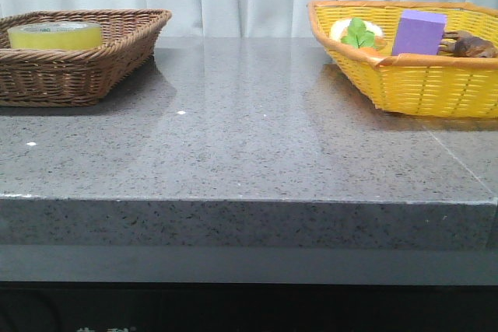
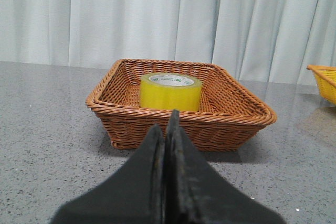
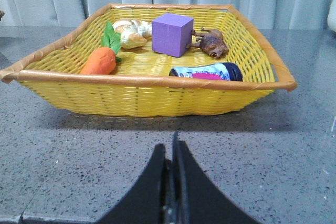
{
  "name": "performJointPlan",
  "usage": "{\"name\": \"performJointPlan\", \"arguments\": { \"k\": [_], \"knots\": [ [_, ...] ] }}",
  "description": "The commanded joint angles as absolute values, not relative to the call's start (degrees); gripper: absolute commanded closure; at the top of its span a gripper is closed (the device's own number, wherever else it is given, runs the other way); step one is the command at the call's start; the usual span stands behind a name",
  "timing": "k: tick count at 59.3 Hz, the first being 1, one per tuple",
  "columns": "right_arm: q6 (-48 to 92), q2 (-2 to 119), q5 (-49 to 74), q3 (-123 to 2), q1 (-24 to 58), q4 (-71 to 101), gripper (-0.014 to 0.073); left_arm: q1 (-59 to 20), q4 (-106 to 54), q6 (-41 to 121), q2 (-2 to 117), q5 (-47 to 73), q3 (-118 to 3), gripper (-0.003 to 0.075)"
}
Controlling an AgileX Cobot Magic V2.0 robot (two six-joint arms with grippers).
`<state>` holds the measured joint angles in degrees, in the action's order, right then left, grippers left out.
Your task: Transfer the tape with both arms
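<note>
The yellow tape roll (image 1: 55, 35) lies flat inside a brown wicker basket (image 1: 117, 56) at the table's far left; the left wrist view shows the tape (image 2: 170, 92) and its pale core with green print in that basket (image 2: 181, 124). My left gripper (image 2: 169, 121) is shut and empty, low over the table, a short way in front of the basket. My right gripper (image 3: 171, 145) is shut and empty, in front of the yellow basket (image 3: 152, 95). Neither arm shows in the front view.
The yellow basket (image 1: 420, 83) at the far right holds a purple block (image 1: 419, 33), a toy carrot (image 3: 100, 60), a bread piece (image 3: 131, 32), a brown figure (image 3: 211, 42) and a dark bottle (image 3: 207, 71). The grey stone table (image 1: 249, 145) runs between the baskets. A white curtain hangs behind.
</note>
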<state>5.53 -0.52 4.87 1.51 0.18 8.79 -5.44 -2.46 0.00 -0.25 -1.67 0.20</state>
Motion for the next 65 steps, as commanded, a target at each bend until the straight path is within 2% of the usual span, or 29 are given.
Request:
{"name": "performJointPlan", "arguments": {
  "k": [1,28,65],
  "knots": [
    [6.0,-1.9,-0.3,1.2,0.0,8.9,0.0661,-5.9,-2.9,-0.6,-1.2,-6.0,0.6,0.0741],
    [-1.0,-1.9,-6.7,1.2,-0.1,3.7,0.0661,-5.9,-2.9,-0.6,-1.2,-6.0,0.6,0.0741],
    [-2.3,-1.9,-6.5,1.2,-2.9,3.8,0.0661,-5.9,-2.9,-0.6,-1.2,-6.0,0.6,0.0741]
  ]
}}
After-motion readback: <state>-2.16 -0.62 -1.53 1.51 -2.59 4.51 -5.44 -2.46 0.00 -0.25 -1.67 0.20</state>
